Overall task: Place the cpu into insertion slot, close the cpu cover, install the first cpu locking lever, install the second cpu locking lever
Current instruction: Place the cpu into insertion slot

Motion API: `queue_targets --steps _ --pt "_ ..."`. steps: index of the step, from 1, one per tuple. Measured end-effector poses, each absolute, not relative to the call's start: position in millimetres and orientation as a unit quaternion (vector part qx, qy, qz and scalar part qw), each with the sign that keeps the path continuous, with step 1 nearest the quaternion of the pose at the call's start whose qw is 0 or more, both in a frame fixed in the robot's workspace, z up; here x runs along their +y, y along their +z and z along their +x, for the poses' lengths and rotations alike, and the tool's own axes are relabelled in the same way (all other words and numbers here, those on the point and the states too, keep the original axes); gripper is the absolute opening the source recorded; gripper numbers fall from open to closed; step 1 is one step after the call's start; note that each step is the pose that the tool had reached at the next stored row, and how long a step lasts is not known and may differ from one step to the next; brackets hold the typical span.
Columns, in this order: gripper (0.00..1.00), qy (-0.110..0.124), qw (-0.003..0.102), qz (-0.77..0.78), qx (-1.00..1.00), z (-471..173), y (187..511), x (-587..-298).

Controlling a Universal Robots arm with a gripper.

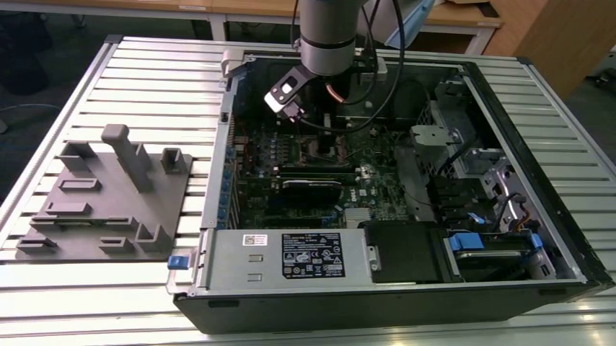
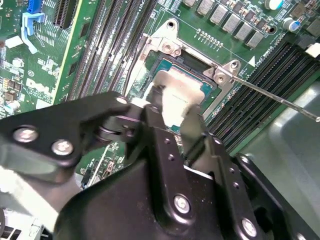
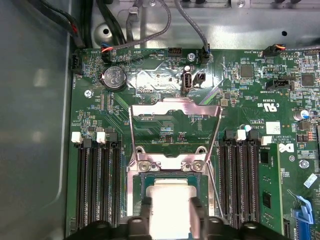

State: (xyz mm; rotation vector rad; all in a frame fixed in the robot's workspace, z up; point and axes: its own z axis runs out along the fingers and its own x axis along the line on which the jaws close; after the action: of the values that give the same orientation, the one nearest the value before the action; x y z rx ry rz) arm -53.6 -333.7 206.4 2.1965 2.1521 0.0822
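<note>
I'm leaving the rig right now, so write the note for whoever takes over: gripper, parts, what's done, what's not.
Gripper: part open and still closing, fingers just above the cpu, not gripping it.
Cpu: right over the insertion slot; whether it is fully seated cannot be told.
Cpu cover: swung open, lying back off the slot.
Locking lever: sticking out free, unlatched.
Done: cpu brought to the slot.
Left: cover not yet closed, levers not yet latched.
</note>
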Motion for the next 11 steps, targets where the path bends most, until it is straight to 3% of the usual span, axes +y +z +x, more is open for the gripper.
queue_targets --steps 1,4,8,11 --pt "0.42 0.027 0.033 0.714 0.699 -53.6 206.4 -333.7" --pt "0.24 0.027 0.033 0.714 0.699 -53.6 206.7 -333.7" --pt "0.13 0.027 0.033 0.714 0.699 -53.6 207.0 -333.7" --pt "0.1 0.027 0.033 0.714 0.699 -53.6 207.2 -333.7"
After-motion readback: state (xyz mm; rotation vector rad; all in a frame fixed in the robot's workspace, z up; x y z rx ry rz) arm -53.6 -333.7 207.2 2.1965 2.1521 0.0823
